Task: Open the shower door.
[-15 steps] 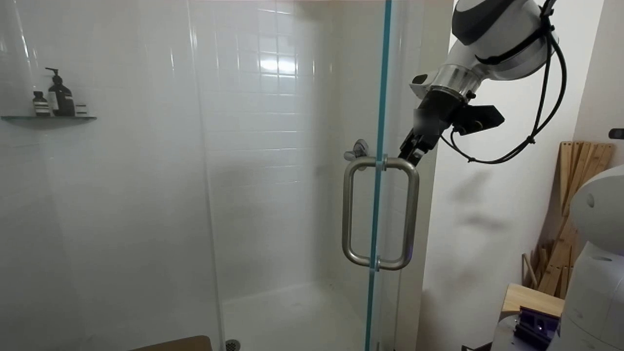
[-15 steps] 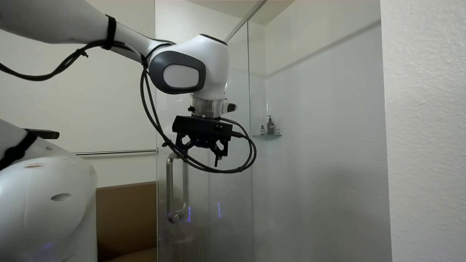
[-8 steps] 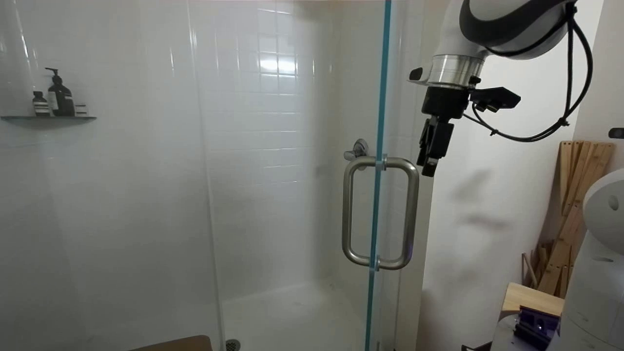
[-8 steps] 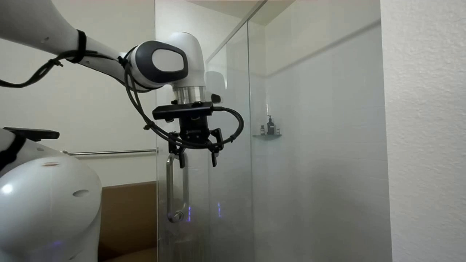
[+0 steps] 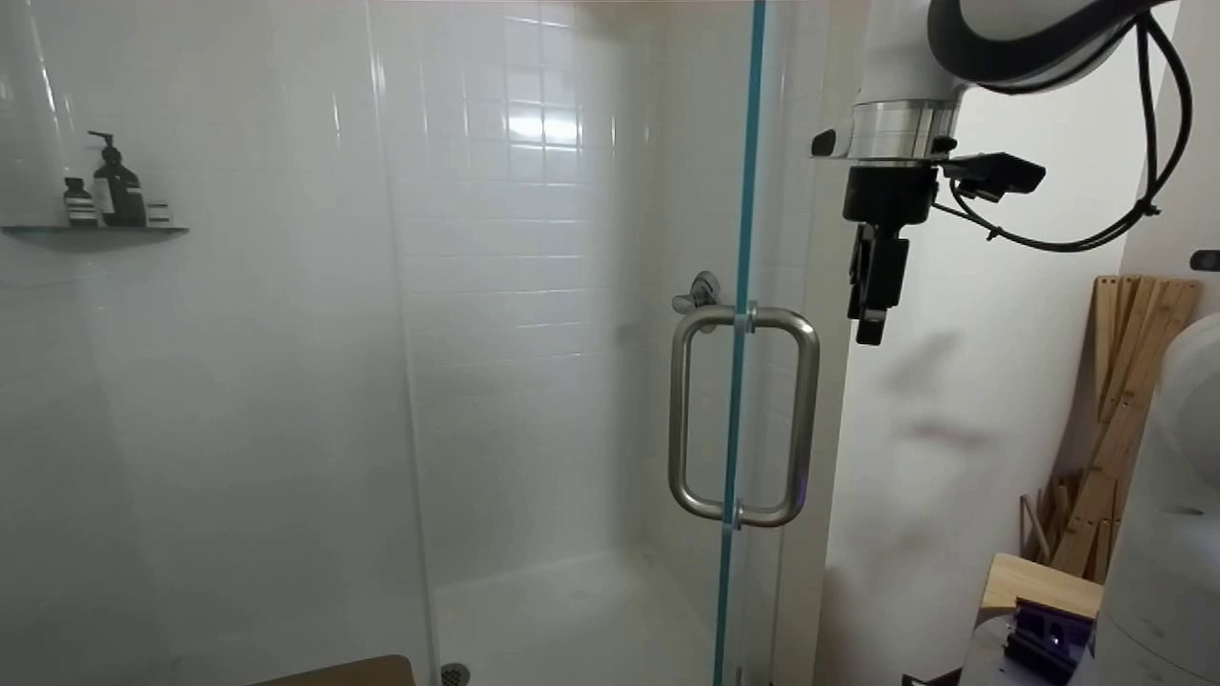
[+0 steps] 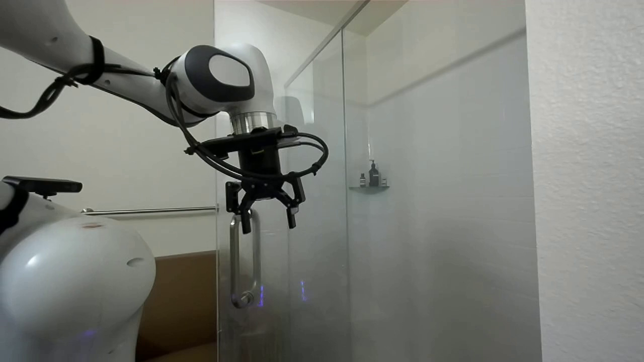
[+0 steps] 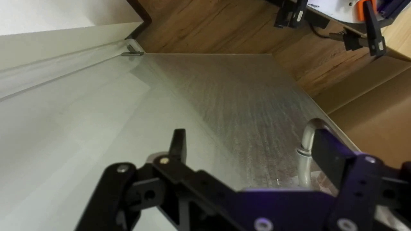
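Observation:
The shower door [image 5: 746, 219] is a tall clear glass panel, greenish at its edge, seen edge-on in an exterior view. It also shows from its face in an exterior view [image 6: 271, 327]. Its metal loop handle [image 5: 808, 419] sits at mid-height; it also shows in an exterior view [image 6: 234, 261] and the wrist view [image 7: 306, 141]. My gripper [image 5: 869, 329] points straight down, right of the handle's top and apart from it. Its two fingers are spread with nothing between them [image 6: 269, 229]. In the wrist view, one finger of the gripper [image 7: 250, 138] partly hides the handle.
A corner shelf [image 5: 95, 230] holds small bottles inside the shower. A towel bar [image 6: 151, 211] is on the wall behind the arm. A brown cardboard panel [image 6: 176, 301] stands by the robot base. Wooden slats [image 5: 1134, 381] lean at a wall. Black clamps [image 7: 295, 16] show above the wooden floor [image 7: 192, 29].
My gripper has swung from a slant to pointing down and moved away from the handle, rightward in one exterior view and leftward in the other. The door and handle have not moved.

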You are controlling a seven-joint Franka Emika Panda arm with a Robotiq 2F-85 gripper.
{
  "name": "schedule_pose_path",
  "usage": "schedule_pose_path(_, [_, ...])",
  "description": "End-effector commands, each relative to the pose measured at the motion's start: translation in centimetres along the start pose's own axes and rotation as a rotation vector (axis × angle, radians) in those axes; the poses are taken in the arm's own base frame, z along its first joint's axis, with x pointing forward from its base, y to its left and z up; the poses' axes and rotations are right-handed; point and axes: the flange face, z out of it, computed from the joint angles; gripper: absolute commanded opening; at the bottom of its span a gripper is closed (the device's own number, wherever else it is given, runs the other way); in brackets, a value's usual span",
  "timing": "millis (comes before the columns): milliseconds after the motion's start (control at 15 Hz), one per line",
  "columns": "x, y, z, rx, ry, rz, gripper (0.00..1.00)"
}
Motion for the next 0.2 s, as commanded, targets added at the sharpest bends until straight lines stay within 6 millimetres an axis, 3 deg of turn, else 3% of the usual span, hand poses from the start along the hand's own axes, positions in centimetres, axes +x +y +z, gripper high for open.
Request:
schedule_pose_path(0, [0.04, 0.02, -0.02, 0.0, -0.001, 0.0, 1.0])
schedule_pose_path(133, [0.04, 0.02, -0.02, 0.0, -0.001, 0.0, 1.0])
